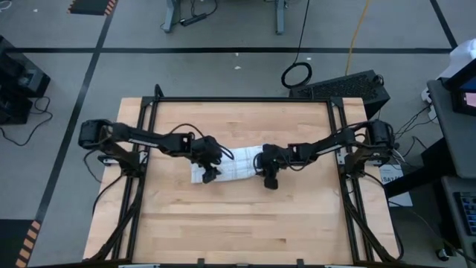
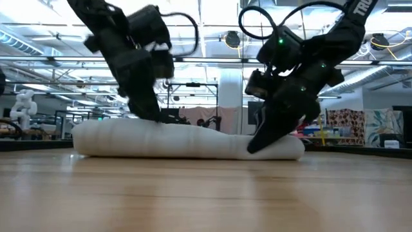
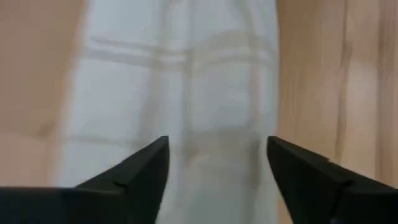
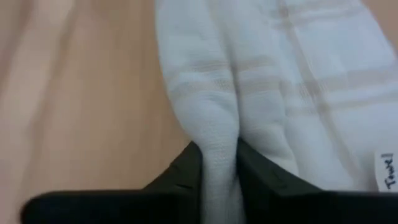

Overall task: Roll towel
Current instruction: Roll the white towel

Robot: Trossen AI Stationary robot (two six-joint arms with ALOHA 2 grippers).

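The white towel (image 1: 232, 165) with thin grey check lines lies as a long low roll across the middle of the wooden table (image 1: 238, 231); in the low view it shows as a roll (image 2: 187, 140) resting on its underside. A small label tag (image 4: 387, 171) shows at one edge. My left gripper (image 3: 217, 162) is open over the towel's left end, a finger on either side of the cloth below. My right gripper (image 4: 217, 168) is at the towel's right end, shut on a ridge of it. My right gripper pinches a raised fold of the towel (image 4: 217, 146) between its two fingers, at the near side of the roll's right end (image 2: 270, 147). The fingers slant down from the table's right side. The rest of the towel lies slack on the table.
Black frame rails (image 1: 149, 112) run along the table's left, right and far edges. Bare wood lies in front of the towel toward the near edge (image 2: 206, 193). A black case (image 1: 342, 85) sits on the floor beyond the far right corner.
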